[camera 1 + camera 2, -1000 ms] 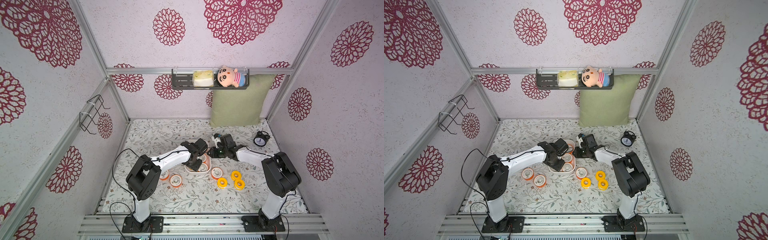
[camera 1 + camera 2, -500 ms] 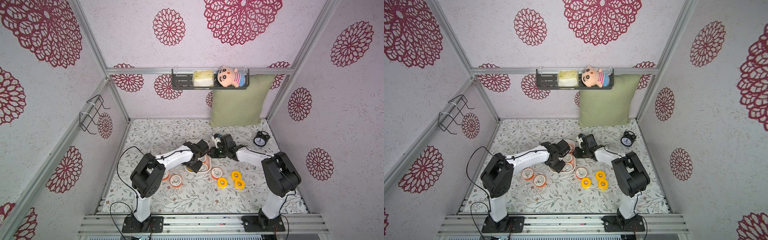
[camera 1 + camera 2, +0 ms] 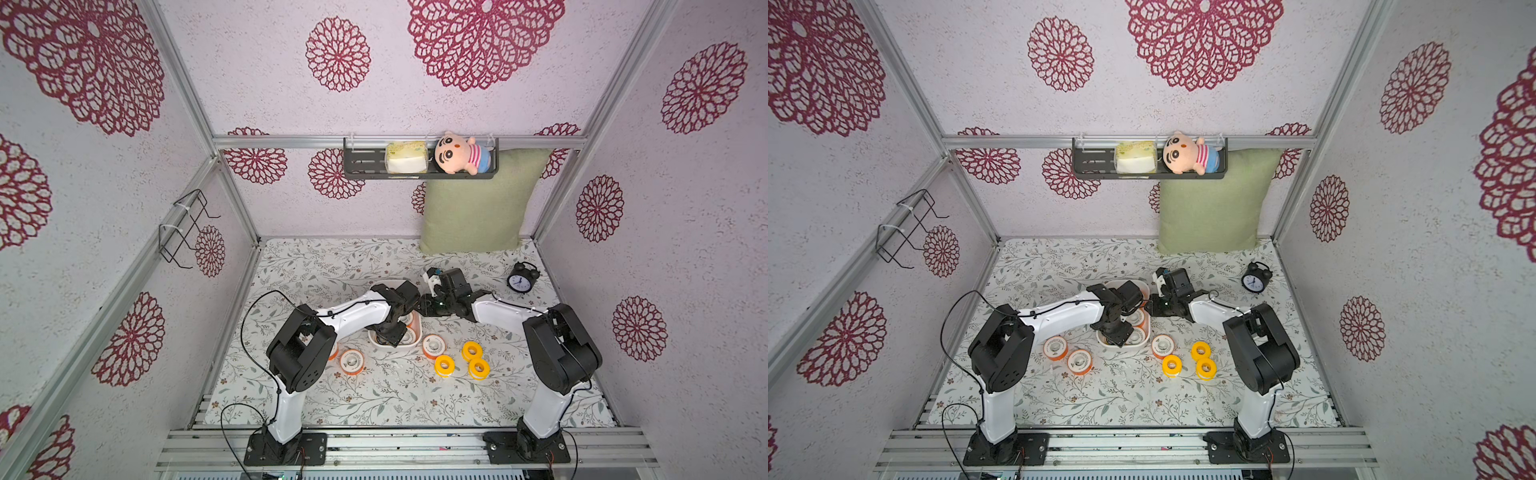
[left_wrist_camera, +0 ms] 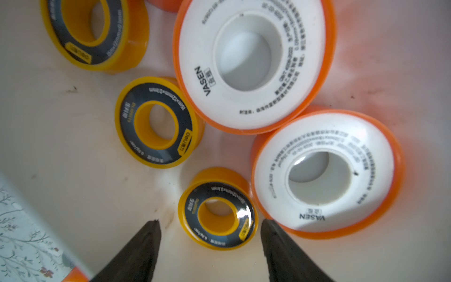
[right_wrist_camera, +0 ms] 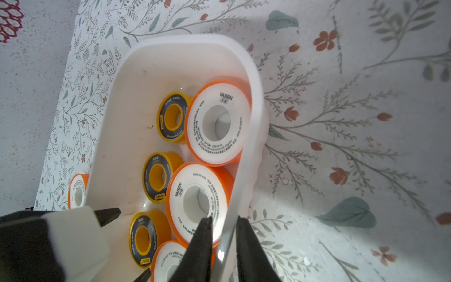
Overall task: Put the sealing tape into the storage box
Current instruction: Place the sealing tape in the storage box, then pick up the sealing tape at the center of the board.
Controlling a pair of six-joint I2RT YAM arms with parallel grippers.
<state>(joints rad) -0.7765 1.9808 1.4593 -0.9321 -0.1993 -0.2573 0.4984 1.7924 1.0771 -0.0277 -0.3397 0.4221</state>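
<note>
The white storage box (image 5: 253,97) stands mid-table in both top views (image 3: 419,328) (image 3: 1100,337). Three black-faced yellow rolls of sealing tape and three orange rolls (image 5: 217,122) lie in it. My left gripper (image 4: 210,223) hangs open inside the box, its fingers either side of a black-faced yellow roll (image 4: 218,210) without touching it. My right gripper (image 5: 224,219) is shut on the box's rim at its right side (image 3: 424,309). Outside the box lie three all-yellow rolls (image 3: 444,365) and orange rolls (image 3: 433,345) (image 3: 1079,361).
A black alarm clock (image 3: 521,280) stands at the back right. A green pillow (image 3: 478,203) leans on the back wall under a black shelf (image 3: 365,160) with a plush doll. A wire rack (image 3: 187,228) hangs on the left wall.
The left arm's elbow has swung to the right while its gripper stays over the box with the jaws wider apart. The right arm holds still.
</note>
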